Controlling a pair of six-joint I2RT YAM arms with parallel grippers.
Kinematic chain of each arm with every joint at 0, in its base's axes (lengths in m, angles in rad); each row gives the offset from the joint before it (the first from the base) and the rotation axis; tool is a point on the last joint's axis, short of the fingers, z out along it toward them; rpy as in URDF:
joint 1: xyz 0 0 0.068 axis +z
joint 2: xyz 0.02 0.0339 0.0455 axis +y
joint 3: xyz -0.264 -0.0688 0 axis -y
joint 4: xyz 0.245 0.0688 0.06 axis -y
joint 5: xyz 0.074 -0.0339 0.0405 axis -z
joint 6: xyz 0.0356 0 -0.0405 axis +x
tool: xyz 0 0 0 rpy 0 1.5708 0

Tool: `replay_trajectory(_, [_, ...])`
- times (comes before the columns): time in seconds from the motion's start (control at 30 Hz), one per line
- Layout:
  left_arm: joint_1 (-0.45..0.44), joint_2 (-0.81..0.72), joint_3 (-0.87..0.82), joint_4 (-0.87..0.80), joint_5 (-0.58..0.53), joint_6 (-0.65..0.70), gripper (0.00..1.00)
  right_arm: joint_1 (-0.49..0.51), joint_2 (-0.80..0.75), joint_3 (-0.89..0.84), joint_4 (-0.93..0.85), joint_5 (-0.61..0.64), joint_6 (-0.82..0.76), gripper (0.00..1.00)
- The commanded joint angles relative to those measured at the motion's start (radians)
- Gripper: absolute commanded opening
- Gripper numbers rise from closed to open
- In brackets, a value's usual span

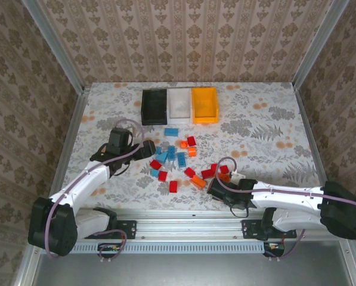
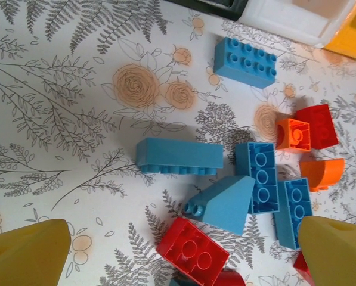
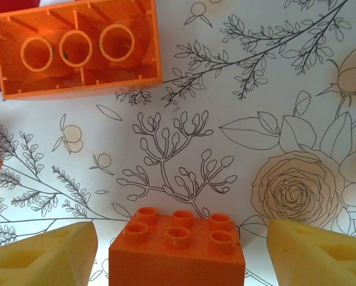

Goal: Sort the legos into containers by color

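Near table (image 1: 273, 143) front edge, right hand (image 3: 180, 247) parted astride orange lego (image 3: 176, 265); mid-table, left hand (image 2: 183, 253) spread wide above blue legos (image 2: 180, 156)

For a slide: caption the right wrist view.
Open right hand straddles a studs-up orange brick; a hollow-side-up orange brick lies beyond.

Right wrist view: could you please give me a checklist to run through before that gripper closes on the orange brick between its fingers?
1. Orange six-stud brick sits within right gripper: ok.
2. Jaws open, gap on each side: ok.
3. Upturned orange brick clear of the fingers: ok.
4. Orange-yellow bin upright, open-topped: ok.
5. Left gripper open, apart, over blue bricks: ok.
6. Finger height against brick: cannot tell.
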Motion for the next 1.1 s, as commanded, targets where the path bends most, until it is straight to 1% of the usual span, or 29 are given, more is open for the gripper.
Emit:
replay_trajectory(0.0, [-0.009,-0.032,-0.024,0.011,0.019,-0.019,1.0,0.011,0.03,0.031,-0.002,0.023,0.04,0.73])
replay_trajectory(0.13, [-0.009,-0.051,-0.031,-0.003,0.016,-0.013,1.0,0.02,0.059,0.031,0.016,0.023,0.049,0.66])
replay_trajectory(0.17, [-0.009,-0.056,-0.032,-0.006,0.016,-0.011,1.0,0.019,0.063,0.033,0.018,0.024,0.048,0.62])
replay_trajectory(0.23, [-0.009,-0.065,-0.032,-0.015,0.014,-0.007,1.0,0.02,0.068,0.039,0.019,0.027,0.039,0.58])
replay_trajectory(0.5, [-0.009,-0.087,-0.04,-0.026,0.002,-0.001,1.0,0.028,0.072,0.046,0.009,0.045,0.022,0.49])
replay_trajectory(0.63, [-0.007,-0.085,-0.032,-0.025,0.016,-0.005,1.0,0.047,0.068,0.092,-0.046,0.088,0.0,0.48])
replay_trajectory(0.7, [-0.009,-0.082,-0.017,-0.026,0.024,-0.004,1.0,0.057,0.065,0.125,-0.077,0.112,-0.027,0.46])
replay_trajectory(0.8, [-0.007,-0.071,0.016,-0.029,0.029,0.0,1.0,0.059,0.068,0.192,-0.107,0.15,-0.104,0.45])
replay_trajectory(0.87, [0.0,-0.05,0.055,-0.034,0.038,0.006,1.0,0.037,0.082,0.249,-0.111,0.177,-0.183,0.44])
replay_trajectory(0.93, [0.016,-0.019,0.136,-0.069,0.052,0.022,1.0,-0.02,0.111,0.334,-0.116,0.188,-0.294,0.43])
replay_trajectory(1.07, [0.072,0.041,0.251,-0.069,0.11,0.021,1.0,-0.167,0.159,0.465,-0.026,0.159,-0.543,0.41])
